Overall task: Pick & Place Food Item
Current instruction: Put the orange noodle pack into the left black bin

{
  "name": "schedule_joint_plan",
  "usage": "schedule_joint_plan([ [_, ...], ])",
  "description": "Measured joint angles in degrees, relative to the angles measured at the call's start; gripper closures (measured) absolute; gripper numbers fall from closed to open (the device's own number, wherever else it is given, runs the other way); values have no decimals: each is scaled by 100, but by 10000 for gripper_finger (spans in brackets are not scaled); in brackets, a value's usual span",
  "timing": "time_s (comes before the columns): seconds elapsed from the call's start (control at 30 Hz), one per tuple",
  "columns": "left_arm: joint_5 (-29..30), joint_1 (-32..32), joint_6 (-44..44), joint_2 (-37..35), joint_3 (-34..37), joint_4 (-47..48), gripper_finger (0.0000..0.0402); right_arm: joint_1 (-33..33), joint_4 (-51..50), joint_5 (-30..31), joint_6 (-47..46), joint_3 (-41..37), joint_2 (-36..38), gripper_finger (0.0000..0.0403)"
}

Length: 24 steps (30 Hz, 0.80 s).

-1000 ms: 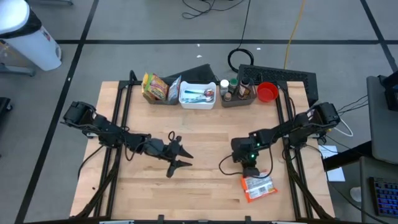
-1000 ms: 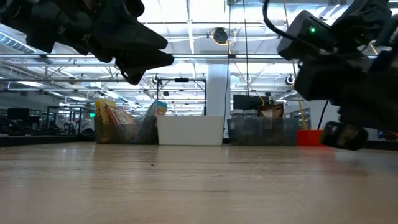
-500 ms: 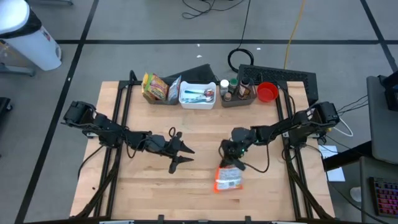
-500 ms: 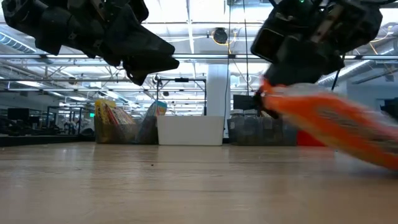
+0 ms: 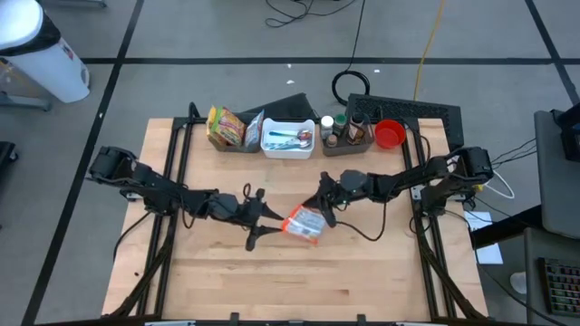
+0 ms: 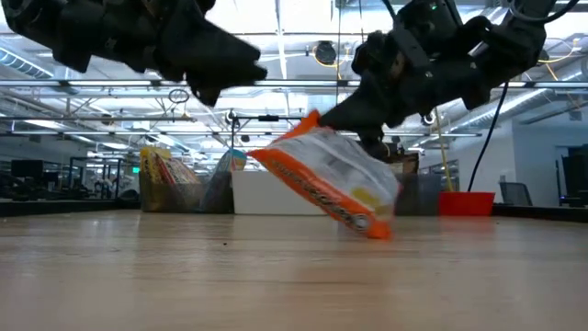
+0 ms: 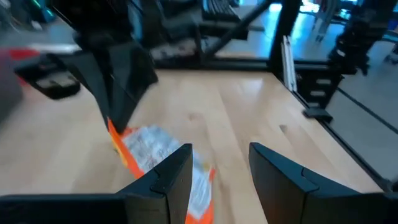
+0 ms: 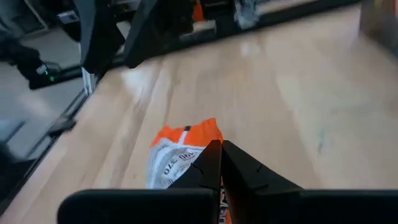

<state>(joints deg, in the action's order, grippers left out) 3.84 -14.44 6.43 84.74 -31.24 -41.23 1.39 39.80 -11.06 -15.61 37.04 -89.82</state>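
Right tool (image 5: 319,205) sits near frame center in the high view, fingers pressed together pinching the top edge of an orange-and-white snack bag (image 5: 303,224). In the low view the bag (image 6: 328,187) hangs tilted, orange edge up at center frame, lower corner close to the wooden desk (image 6: 276,276); contact with the desk can't be told. Right wrist view shows the bag (image 8: 180,155) right at the closed fingertips (image 8: 214,163).

Left tool (image 5: 268,220) is just left of the bag in the high view, fingers partly spread, holding nothing. In the left wrist view its two dark fingers (image 7: 173,171) stand apart with the bag (image 7: 155,155) just beyond them.

Along the upper edge of the desk (image 5: 208,281): a bin of colorful snack packs (image 5: 228,128), a white bin (image 5: 288,138), a dark bin with bottles (image 5: 347,132), and a red cup (image 5: 390,134) at the right end.
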Motion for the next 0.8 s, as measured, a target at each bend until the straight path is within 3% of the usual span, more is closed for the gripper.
schedule_joint_plan([
  [0.3,1382,27,-362,-670,-22,59,238,-13,1385,564,659,9,0,403],
  [0.5,1579,311,-329,-810,-76,298,238,-11,1476,1000,1186,9,0,403],
  [0.57,1570,486,-316,-809,-365,1070,238,-12,1499,1045,1271,9,0,403],
  [0.7,1276,836,-198,-709,-1431,3519,238,-11,1507,1107,1303,9,0,403],
  [0.8,1064,1032,15,-592,-2101,4583,238,-11,1559,1105,1381,9,0,403],
])
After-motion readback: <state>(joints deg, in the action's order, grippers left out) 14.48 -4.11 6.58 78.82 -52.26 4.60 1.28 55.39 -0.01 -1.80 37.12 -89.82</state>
